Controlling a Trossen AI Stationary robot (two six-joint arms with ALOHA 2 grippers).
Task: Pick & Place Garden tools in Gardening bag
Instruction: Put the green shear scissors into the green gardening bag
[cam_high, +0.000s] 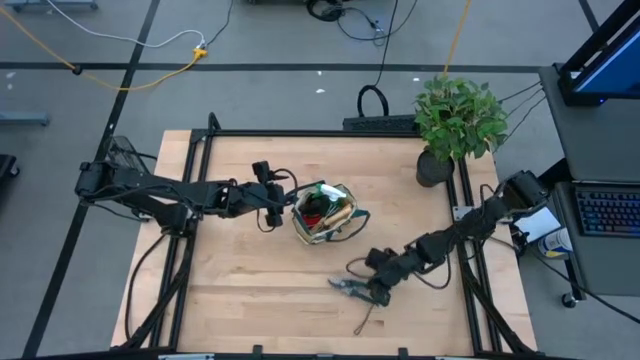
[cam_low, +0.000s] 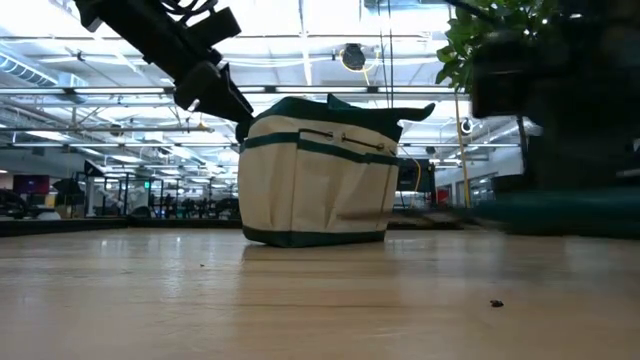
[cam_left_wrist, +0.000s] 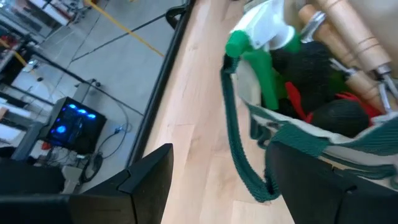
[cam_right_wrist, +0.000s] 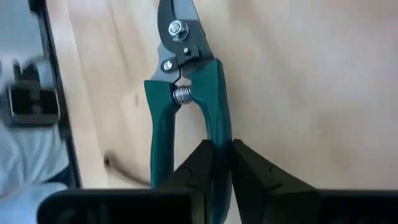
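The pruning shears (cam_right_wrist: 186, 87) lie flat on the worktop (cam_high: 250, 300), blades pointing straight ahead of the right claw (cam_right_wrist: 222, 163), which is clenched on one green handle; the bag (cam_high: 322, 213) stands off to one side of the blades.

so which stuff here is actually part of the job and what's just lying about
Part of the job:
- gardening bag, already holding a spray bottle, gloves and wooden-handled tools
- pruning shears, one handle clamped in the right hand
- left hand at the bag's rim

Just lying about:
- potted plant
- keyboard
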